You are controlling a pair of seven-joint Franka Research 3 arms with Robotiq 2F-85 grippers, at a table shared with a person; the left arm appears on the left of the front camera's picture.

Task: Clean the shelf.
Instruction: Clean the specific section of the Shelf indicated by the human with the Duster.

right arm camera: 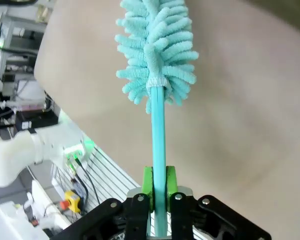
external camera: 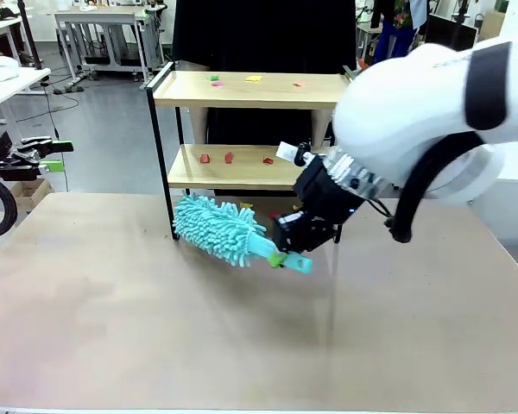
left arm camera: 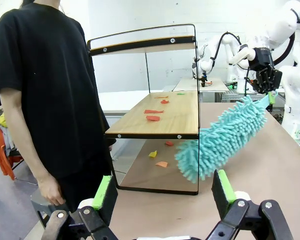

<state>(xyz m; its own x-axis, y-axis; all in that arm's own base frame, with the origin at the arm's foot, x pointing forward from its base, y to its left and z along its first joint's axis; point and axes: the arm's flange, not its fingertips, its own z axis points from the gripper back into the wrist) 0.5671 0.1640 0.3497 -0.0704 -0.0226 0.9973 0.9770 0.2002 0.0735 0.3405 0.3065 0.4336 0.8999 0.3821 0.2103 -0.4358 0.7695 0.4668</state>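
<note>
Shelf (external camera: 242, 89) standing on table (external camera: 138, 328), just beyond right gripper (external camera: 283, 248). Two pale, smooth wooden boards sitting in thin black metal frame; small coloured paper scraps (external camera: 229, 158) lying on both. Right gripper's jaws closing narrowly on slim teal handle of duster (external camera: 217, 226); its shaggy, fluffy head hanging by shelf's front left leg, contact unclear. Left gripper (left arm camera: 163, 191) facing shelf's end, jaws gaping wide, gripping nothing. Person (left arm camera: 45, 75) standing beside shelf.
</note>
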